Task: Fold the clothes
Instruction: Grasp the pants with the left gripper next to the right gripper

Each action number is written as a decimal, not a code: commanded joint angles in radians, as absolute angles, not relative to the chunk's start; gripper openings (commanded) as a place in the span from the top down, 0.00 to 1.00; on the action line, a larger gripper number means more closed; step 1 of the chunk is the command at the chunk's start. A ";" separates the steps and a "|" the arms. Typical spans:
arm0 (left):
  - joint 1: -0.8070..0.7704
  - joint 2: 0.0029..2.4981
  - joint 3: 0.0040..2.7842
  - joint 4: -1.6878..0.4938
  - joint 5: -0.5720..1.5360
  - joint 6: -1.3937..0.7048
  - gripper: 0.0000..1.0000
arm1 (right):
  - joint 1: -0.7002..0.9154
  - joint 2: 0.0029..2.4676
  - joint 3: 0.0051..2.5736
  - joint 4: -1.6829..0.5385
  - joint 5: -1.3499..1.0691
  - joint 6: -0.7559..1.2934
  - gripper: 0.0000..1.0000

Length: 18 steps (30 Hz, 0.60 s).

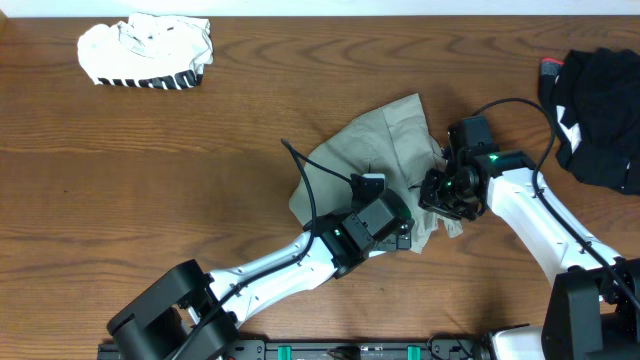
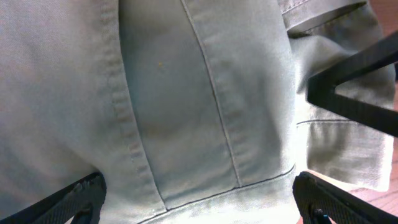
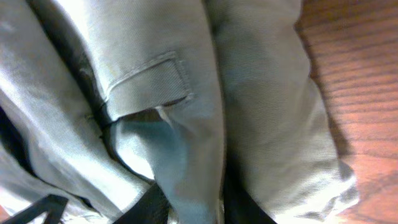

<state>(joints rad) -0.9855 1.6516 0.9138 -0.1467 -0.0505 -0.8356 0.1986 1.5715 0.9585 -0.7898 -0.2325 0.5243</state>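
Holds left gripper (image 2: 199,198) jaws spread wide over khaki-grey shorts (image 1: 375,140) on the table (image 1: 150,200). Straddles a fold with right gripper (image 3: 196,208) jaws; cannot tell whether pinched

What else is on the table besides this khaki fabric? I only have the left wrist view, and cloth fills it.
Observer: A white garment with black stripes lies bunched at the far left corner of the table, apart from the khaki garment.
Operator: Anything on the other side?
Observer: A black garment sits at the right edge, partly out of the overhead frame.
Operator: Where is the right claw?
Observer: The right claw is at the khaki garment's right edge. Its wrist view shows a fold of fabric running between its fingers, but I cannot tell whether it is clamped.
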 commanded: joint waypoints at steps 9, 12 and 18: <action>-0.987 1.662 0.981 -0.139 -0.046 -0.848 0.02 | 0.167 1.554 0.952 -0.784 -0.243 0.514 0.34; -0.988 1.667 0.981 -0.136 -0.046 -0.848 0.02 | 0.153 1.554 0.952 -0.778 -0.243 0.514 0.32; -0.988 1.727 0.981 -0.124 -0.038 -0.862 0.02 | 0.101 1.554 0.952 -0.762 -0.244 0.514 0.31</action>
